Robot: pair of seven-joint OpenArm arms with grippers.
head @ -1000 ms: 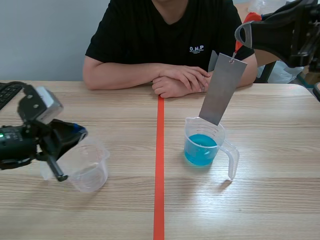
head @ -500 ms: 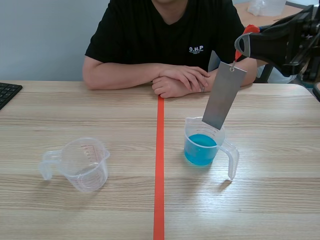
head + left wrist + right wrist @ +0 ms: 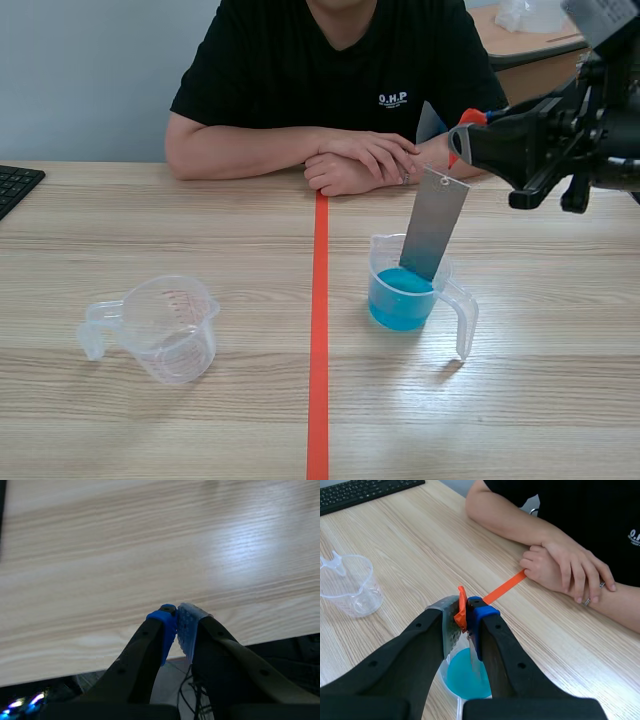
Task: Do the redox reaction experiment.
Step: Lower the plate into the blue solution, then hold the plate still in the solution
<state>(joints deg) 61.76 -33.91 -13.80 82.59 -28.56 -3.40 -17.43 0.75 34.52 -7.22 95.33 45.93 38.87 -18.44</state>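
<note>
Blk shirt [image 3: 300,70] w/ white logo [image 3: 392,98], approx "O.H.P".

Pale blue wall [image 3: 90,70], light wooden table [image 3: 150,215]

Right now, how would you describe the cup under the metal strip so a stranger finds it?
Find the orange-red tape line down the wooden table. On the right arm's side of it stands a clear handled cup. Unlike the empty cup across the line, it holds blue liquid.
</note>
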